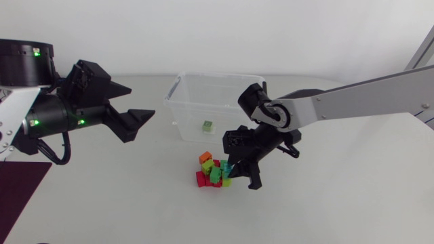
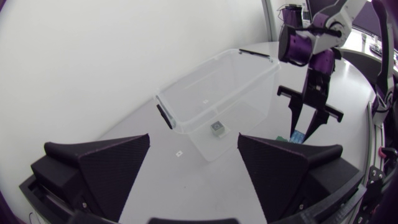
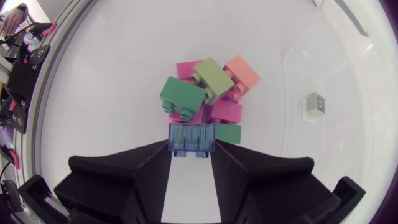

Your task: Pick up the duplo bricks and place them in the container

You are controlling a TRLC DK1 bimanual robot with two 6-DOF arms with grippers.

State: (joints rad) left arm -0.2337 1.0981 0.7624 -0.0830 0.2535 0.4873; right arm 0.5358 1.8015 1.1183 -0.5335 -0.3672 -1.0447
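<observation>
Right gripper (image 3: pixel 191 149): closed narrowly on a translucent blue brick (image 3: pixel 191 138), with a fingertip against each of two opposite sides, just in front of the container (image 1: pixel 178 102). Remaining duplo bricks (image 1: pixel 210 173): heaped on the table, touching the blue brick. Left gripper (image 1: pixel 142 102): spread wide and holding nothing, beside the container's left wall.

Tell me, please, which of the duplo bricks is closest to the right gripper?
The translucent blue brick: it alone is clasped between the fingertips of the right gripper, while the green, pink and orange bricks lie heaped just ahead.
</observation>
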